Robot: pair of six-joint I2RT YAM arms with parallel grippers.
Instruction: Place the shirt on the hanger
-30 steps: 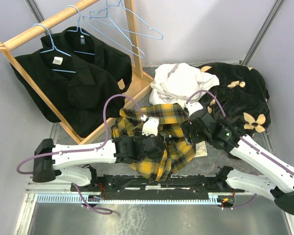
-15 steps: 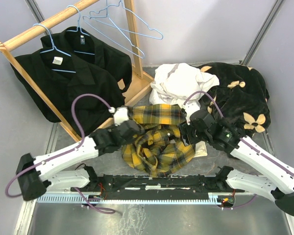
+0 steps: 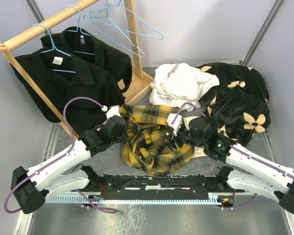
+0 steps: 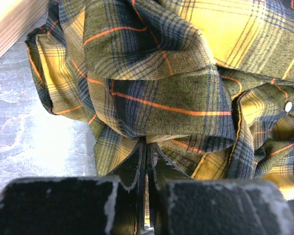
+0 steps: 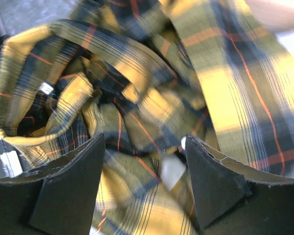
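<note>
Now, two black shirts (image 3: 73,78), one plaid shirt (image 3: 152,142), left end effector (image 4: 147,152) pinching it, right end effector (image 5: 144,142) wide

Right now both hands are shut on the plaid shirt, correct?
No. The right hand is open, jaws spread over the plaid shirt, as the right wrist view shows. Only the left hand is shut on it.

The shirt (image 3: 154,142) is crumpled, so its collar and sleeves cannot be told apart from above. It is cut off by the edges of both wrist views and is blurred in the right one. The fingertips of the left gripper (image 4: 147,144), pressed together, are covered by a plaid fold. The hook of the hanger (image 3: 159,35) is cut off at the top edge.
</note>
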